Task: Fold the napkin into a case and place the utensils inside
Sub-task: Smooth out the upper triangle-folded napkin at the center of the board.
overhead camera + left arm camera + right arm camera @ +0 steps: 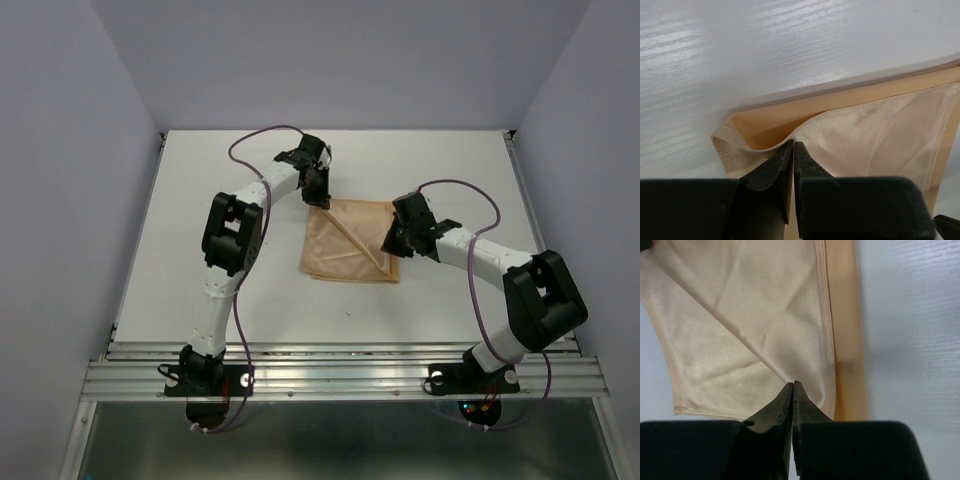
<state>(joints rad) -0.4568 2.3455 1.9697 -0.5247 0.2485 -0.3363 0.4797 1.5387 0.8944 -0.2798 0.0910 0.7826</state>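
The peach-orange napkin (345, 250) lies as a folded square in the middle of the white table, with a diagonal crease across its top layer. My left gripper (318, 195) is at its far left corner. In the left wrist view the jaws (793, 143) are shut on the top layer of the napkin (870, 130), which curls up off the layer beneath. My right gripper (393, 240) is at the napkin's right edge. Its jaws (792, 383) are shut on the napkin (740, 340), and the crease runs straight into their tips. No utensils or case are in view.
The white table (200, 200) is boxed in by pale walls at the left, back and right. An aluminium rail (340, 375) runs along the near edge, where both arm bases stand. Purple cables loop over both arms.
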